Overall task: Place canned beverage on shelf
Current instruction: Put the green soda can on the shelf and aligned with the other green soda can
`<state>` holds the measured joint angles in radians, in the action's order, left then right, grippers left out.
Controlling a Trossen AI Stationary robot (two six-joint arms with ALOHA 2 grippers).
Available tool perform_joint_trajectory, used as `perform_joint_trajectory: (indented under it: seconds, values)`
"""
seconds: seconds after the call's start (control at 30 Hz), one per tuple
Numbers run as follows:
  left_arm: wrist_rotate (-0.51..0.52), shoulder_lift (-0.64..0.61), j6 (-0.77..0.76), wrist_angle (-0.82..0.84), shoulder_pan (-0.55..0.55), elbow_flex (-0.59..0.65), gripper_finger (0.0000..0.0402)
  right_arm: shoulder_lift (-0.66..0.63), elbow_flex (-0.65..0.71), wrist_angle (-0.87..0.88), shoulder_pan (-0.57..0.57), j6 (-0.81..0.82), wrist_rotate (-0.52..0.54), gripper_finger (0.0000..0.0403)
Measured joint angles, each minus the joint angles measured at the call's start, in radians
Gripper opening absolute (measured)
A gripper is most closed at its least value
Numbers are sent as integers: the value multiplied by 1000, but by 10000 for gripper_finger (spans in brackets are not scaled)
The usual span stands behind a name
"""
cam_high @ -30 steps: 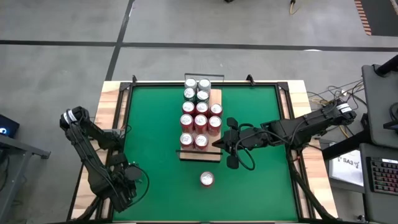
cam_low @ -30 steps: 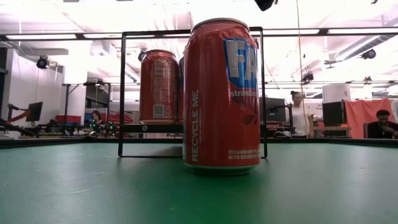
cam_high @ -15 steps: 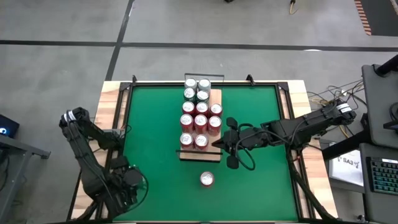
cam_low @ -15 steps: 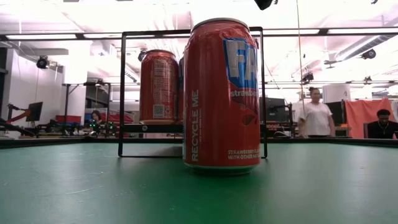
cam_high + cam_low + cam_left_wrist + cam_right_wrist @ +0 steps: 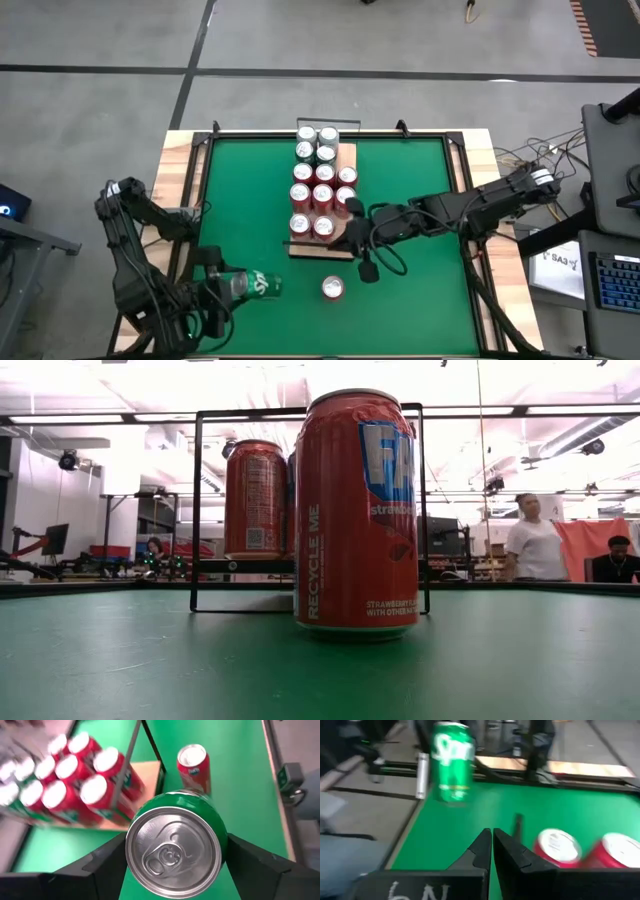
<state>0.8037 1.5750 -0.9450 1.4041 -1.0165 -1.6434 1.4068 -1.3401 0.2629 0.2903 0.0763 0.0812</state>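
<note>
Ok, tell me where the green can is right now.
The green can lies sideways in the left gripper, by the mat's left front corner in the high view, left of the lone red can.

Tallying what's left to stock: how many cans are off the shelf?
2. A red can stands on the green mat just in front of the shelf. A green can lies sideways in the left gripper near the front-left corner. None seem hidden.
</note>
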Motion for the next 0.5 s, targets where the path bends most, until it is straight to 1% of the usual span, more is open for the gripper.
perform_joint_trajectory:
  seconds: [0.1, 0.2, 0.33, 0.5]
  values:
    - [26, 17, 79, -8, 18, -8, 275, 36, -61, 24, 1, 1, -60, 9]
    - [52, 45, 124, -6, 34, -8, 275, 64, -115, 55, 6, 0, -63, 9]
    - [55, 87, 169, -17, 48, -8, 275, 96, -184, 101, 7, 3, -63, 9]
    - [59, 134, 178, -22, 53, -8, 275, 118, -216, 105, 7, 3, -63, 9]
